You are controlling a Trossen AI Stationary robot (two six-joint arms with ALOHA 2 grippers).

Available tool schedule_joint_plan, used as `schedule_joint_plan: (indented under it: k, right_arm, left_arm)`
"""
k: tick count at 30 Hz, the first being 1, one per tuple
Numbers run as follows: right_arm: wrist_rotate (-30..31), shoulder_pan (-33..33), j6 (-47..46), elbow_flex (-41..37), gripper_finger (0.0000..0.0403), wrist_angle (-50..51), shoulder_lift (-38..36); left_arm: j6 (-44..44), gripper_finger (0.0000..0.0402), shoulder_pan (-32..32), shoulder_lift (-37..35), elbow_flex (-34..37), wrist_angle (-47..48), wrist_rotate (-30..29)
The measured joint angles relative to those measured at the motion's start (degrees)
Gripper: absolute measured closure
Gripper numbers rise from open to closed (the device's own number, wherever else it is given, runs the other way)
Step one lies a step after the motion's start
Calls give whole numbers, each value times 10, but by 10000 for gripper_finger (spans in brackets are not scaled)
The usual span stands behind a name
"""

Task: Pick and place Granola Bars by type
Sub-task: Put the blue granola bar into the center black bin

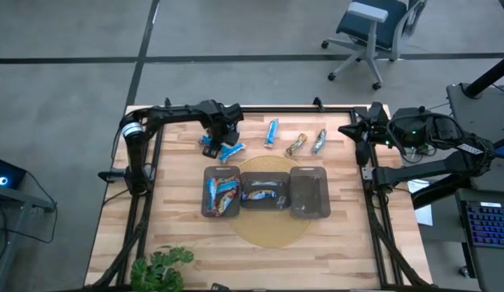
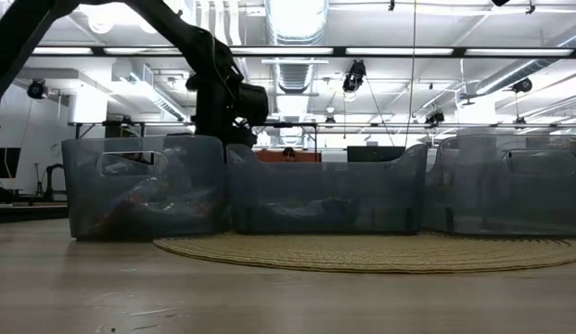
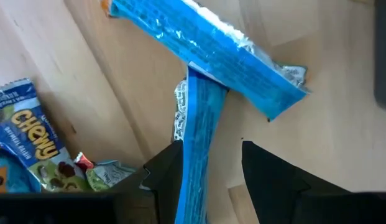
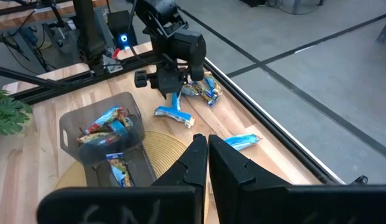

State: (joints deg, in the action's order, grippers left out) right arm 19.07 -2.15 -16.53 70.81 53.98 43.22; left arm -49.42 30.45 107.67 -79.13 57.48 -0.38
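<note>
Overhead view of a wooden table (image 1: pixel 178 235). The left gripper (image 1: pixel 222 130) stands in the upper left-centre of the frame, over a small cluster of blue granola bars (image 1: pixel 230 151) lying on the wood just above the trays. In the left wrist view its two dark fingers (image 3: pixel 163 174) sit on either side of a blue bar (image 3: pixel 197 143) at the lower centre of that frame, not yet pinching it; one end of this bar lies under a second blue bar (image 3: pixel 211 50) that crosses the upper centre. A multicoloured chewy bar (image 3: pixel 31 140) lies at the lower left.

Three dark trays stand in a row at the centre of the overhead frame on a round woven mat (image 1: pixel 272 231): the left tray (image 1: pixel 221 193) and the middle tray (image 1: pixel 264 191) hold bars; what the right tray (image 1: pixel 309 193) holds cannot be told. Three more bars lie at upper centre: a blue one (image 1: pixel 272 132), a brownish one (image 1: pixel 296 144) and a silvery one (image 1: pixel 319 141).

The right gripper (image 1: pixel 355 130) waits at the upper right edge of the table, fingers (image 4: pixel 191 163) pressed together. A plant (image 1: pixel 162 268) shows at the lower left.
</note>
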Motion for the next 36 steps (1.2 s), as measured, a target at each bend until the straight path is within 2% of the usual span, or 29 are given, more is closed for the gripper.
schedule_joint_plan:
  k: [5,30,36]
  right_arm:
    - [0,0,0,0,394,3,0]
    - [0,0,0,0,394,10,0]
    - [0,0,0,0,394,12,0]
  left_arm:
    - [0,254,1,21,-1,-1,-47]
    - [15,255,2,66,-2,-24,-90]
    - [16,291,1,67,-2,-17,-94]
